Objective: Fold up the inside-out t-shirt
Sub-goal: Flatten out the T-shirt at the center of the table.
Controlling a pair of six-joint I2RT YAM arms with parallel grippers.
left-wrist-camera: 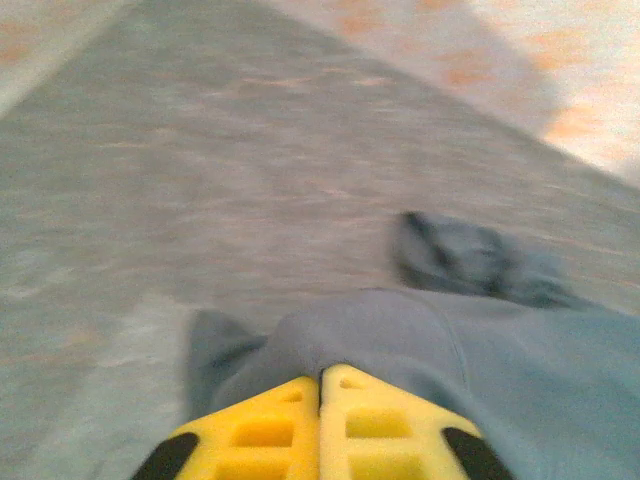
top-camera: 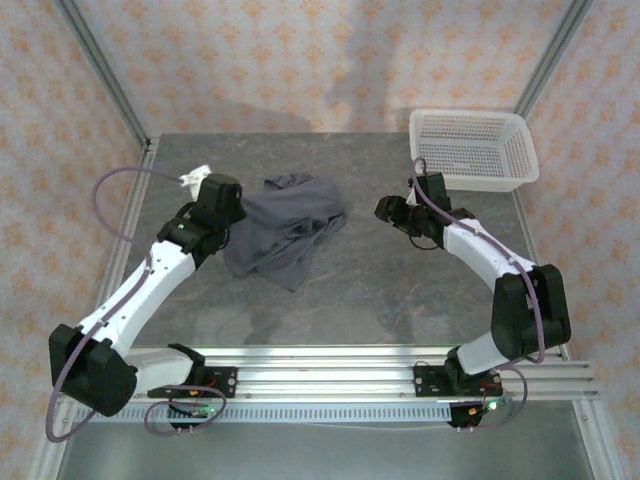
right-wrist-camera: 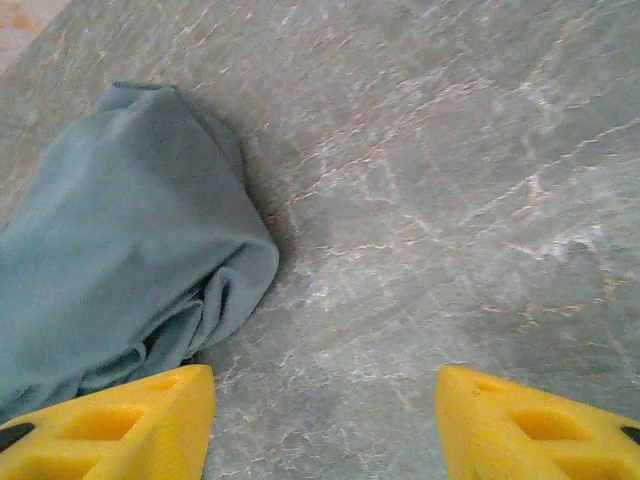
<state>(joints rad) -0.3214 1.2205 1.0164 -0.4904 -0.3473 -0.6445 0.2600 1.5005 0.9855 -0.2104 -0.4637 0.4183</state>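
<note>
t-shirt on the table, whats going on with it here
The dark grey t-shirt lies crumpled near the middle of the table, with no fold made yet. The left tool is shut above the shirt's left edge, holding nothing. The right tool is open over bare table just beside the shirt's right side, holding nothing. A white basket sits at the far right corner.

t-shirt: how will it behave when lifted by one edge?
Likely floppy: the t-shirt lies crumpled in soft folds, so it should drape and sag from any gripper pinching its edge. Probably light: the cloth looks thin. Pushed, it would likely bunch, not slide whole.
</note>
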